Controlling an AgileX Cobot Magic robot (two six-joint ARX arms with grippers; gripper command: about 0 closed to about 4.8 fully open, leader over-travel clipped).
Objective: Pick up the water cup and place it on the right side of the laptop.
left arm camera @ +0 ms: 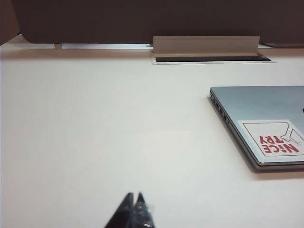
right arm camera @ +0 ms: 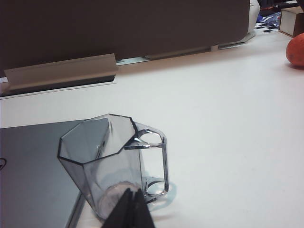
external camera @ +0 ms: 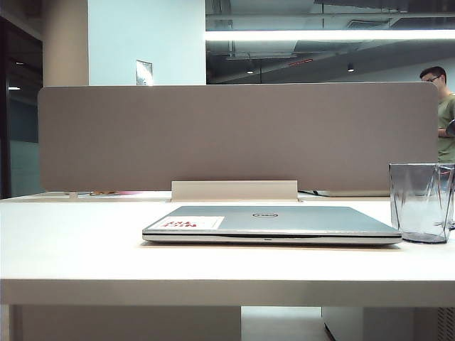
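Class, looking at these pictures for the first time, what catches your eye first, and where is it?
The closed silver laptop lies mid-table with a red-print sticker on its lid. The clear faceted water cup stands upright just right of it. Both grippers are shut: the left gripper over bare table, the right gripper in front of the cup.

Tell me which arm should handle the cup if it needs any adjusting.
Right. The transparent grey-blue faceted water cup stands right of the closed silver-grey laptop, beyond the shut right gripper; the left gripper sees bare table and part of the laptop.

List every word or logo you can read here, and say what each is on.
"NiCE TRY", red print on the white sticker on the laptop lid, seen upside down.
Oval logo on the lid: too small to read.
Wall notice: too blurred to read.
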